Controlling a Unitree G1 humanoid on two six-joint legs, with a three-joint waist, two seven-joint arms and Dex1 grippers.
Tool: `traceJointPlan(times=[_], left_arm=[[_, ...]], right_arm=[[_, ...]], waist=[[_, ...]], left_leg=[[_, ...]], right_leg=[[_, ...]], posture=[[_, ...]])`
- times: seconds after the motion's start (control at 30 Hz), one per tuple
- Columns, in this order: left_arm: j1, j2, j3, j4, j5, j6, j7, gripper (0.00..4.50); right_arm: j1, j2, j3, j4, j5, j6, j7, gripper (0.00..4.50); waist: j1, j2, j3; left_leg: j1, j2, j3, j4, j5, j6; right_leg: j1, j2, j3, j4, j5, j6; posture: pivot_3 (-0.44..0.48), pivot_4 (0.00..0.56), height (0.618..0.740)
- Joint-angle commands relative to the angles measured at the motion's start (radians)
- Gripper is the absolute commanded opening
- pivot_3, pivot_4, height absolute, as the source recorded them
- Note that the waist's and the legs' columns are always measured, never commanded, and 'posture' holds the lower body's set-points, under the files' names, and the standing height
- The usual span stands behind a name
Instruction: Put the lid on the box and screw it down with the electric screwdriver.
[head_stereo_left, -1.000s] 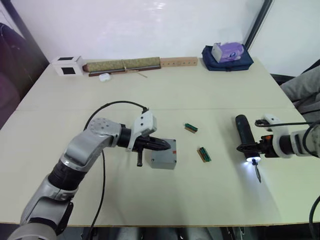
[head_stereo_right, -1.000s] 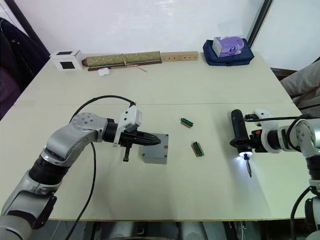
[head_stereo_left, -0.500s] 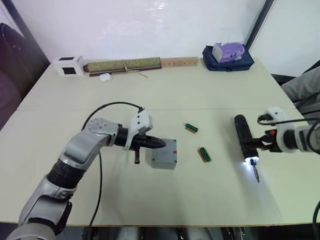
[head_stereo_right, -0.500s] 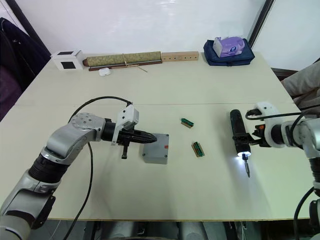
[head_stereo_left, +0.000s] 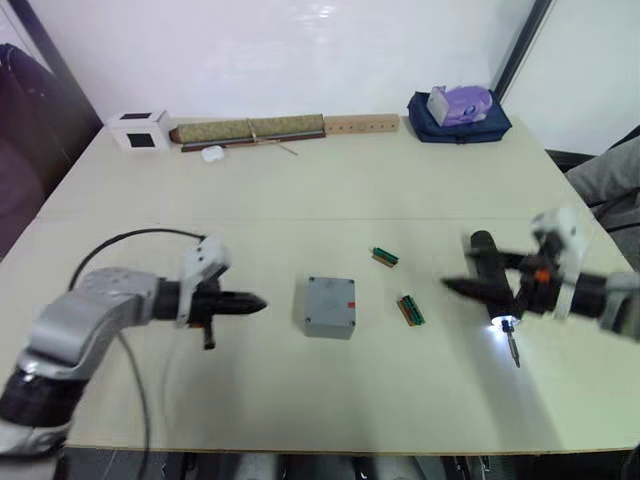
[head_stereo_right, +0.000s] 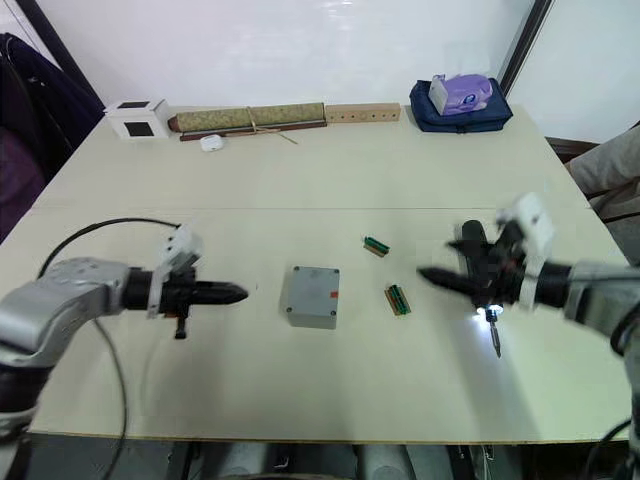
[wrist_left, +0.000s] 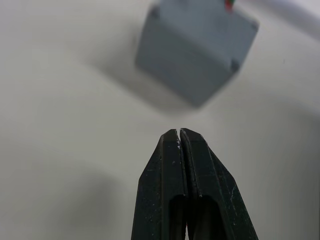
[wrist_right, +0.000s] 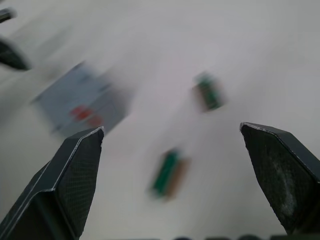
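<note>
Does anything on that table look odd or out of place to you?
The electric screwdriver lies on the table with its tip light on, held by neither hand. Two small green circuit-board strips lie loose beside the closed grey box. Nothing looks spilled or broken.

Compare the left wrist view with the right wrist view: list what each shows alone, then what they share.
Left wrist alone: the left gripper up close, fingers pressed shut, pointing at the box.
Right wrist alone: the right gripper, fingers spread wide, and two small green circuit-board strips on the table.
Shared: the left gripper's tip, and the grey box with the lid on it, showing the red mark.
</note>
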Motion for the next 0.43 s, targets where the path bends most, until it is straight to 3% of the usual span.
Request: traceJointPlan(times=[0.03,0.1,0.23,0.43], left_arm=[[0.06,0.041,0.055,-0.065,-0.063,0.031,-0.023,0.0],[0.115,0.069,0.061,-0.087,-0.063,0.025,-0.028,0.0],[0.188,0.081,0.063,-0.131,-0.093,0.039,-0.017,0.0],[0.272,0.114,0.049,-0.182,-0.145,0.074,-0.04,0.0]], right_arm=[[0.111,-0.021,-0.072,-0.065,0.05,-0.002,0.029,4.46],[0.216,-0.051,-0.08,-0.101,0.056,-0.002,0.077,4.46],[0.373,-0.093,-0.045,-0.148,0.0,-0.053,0.116,4.46],[0.45,-0.091,0.009,-0.153,-0.059,-0.131,0.112,4.46]], waist=[[0.0,-0.002,0.001],[-0.002,-0.002,0.001],[-0.003,-0.002,0.001],[-0.004,-0.004,0.0]], left_leg=[[0.004,0.0,0.0,0.0,0.0,0.0],[0.013,0.001,0.0,-0.002,0.0,0.0],[0.013,0.002,0.0,-0.002,0.0,0.0],[0.013,0.002,0.0,-0.002,0.0,0.0]], right_leg=[[0.004,0.0,0.0,-0.001,0.0,0.0],[0.014,0.001,-0.001,-0.005,-0.002,-0.004],[0.014,0.002,-0.001,-0.005,-0.002,-0.003],[0.013,0.002,0.0,-0.005,-0.001,-0.001]], posture=[[0.0,0.15,0.74],[0.0,0.15,0.74],[0.0,0.15,0.74],[0.0,0.15,0.74]])
